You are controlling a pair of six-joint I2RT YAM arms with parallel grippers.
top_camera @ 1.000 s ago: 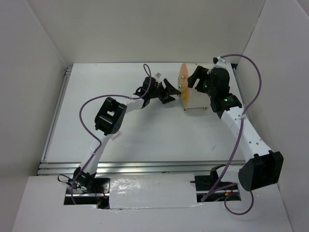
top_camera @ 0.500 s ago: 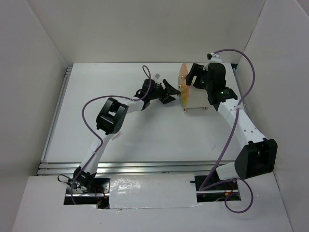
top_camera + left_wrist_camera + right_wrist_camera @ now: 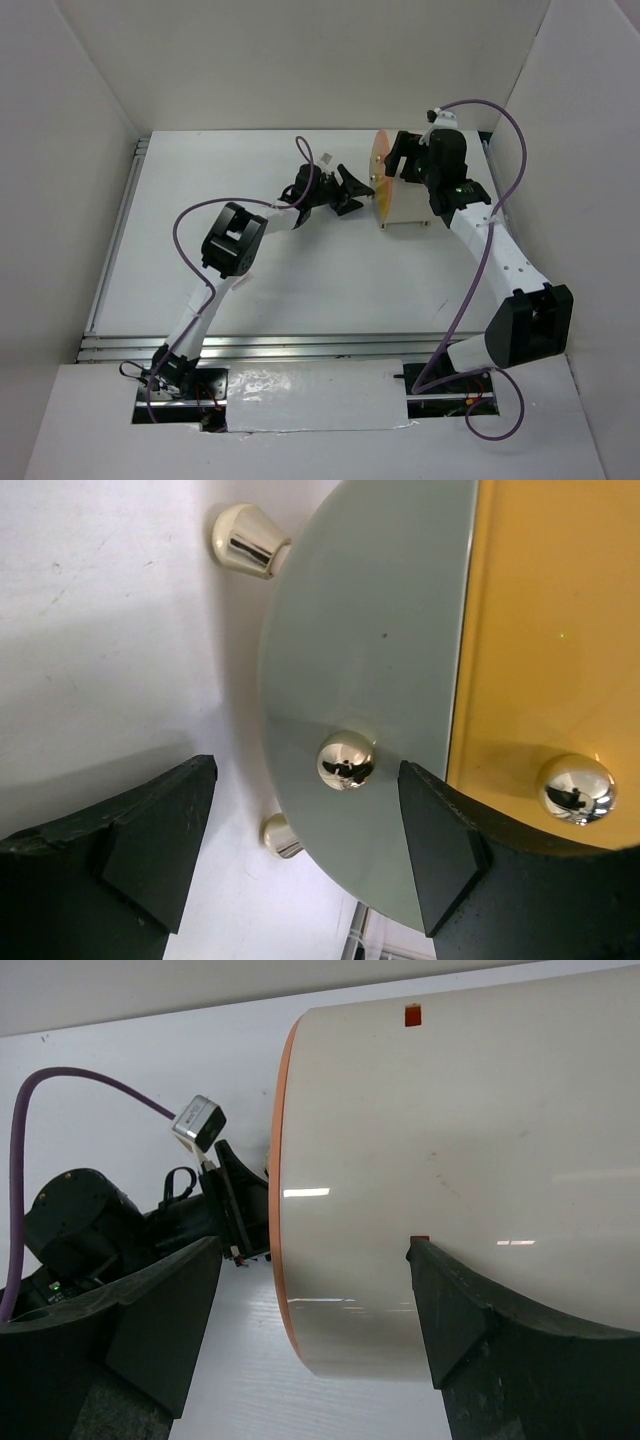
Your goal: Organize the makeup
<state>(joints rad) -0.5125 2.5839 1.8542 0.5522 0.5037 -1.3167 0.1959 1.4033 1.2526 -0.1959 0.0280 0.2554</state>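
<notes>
Two black fingers point(image 3: 150, 850) of my left gripper point(image 3: 305, 815) stand wide apart and hold nothing. Between them in my left wrist view sits a small round gold knob point(image 3: 345, 758), and I cannot tell whether either finger touches it. The knob is on a pale grey-green curved panel point(image 3: 370, 630). Just beside that panel is a glossy orange panel point(image 3: 540, 630) with a second gold knob point(image 3: 575, 788). Two gold cone-shaped feet point(image 3: 248, 540) stick out at the panel's edge over the white table point(image 3: 100, 630).

My right gripper point(image 3: 315, 1295) is spread just as wide, its dark fingers point(image 3: 165, 1310) apart with nothing clamped. Past them lies the cream cylindrical container point(image 3: 450, 1160) on its side, its orange front rim point(image 3: 283, 1160) turned toward my left arm and that arm's purple cable point(image 3: 60, 1090).

From above, the container point(image 3: 412, 205) rests at the far right of the table point(image 3: 300, 280). My left gripper point(image 3: 355, 190) is just beside its orange face point(image 3: 380, 180), and my right gripper point(image 3: 398, 165) is over its far side. No makeup shows in any view, so I cannot say where it lies.
</notes>
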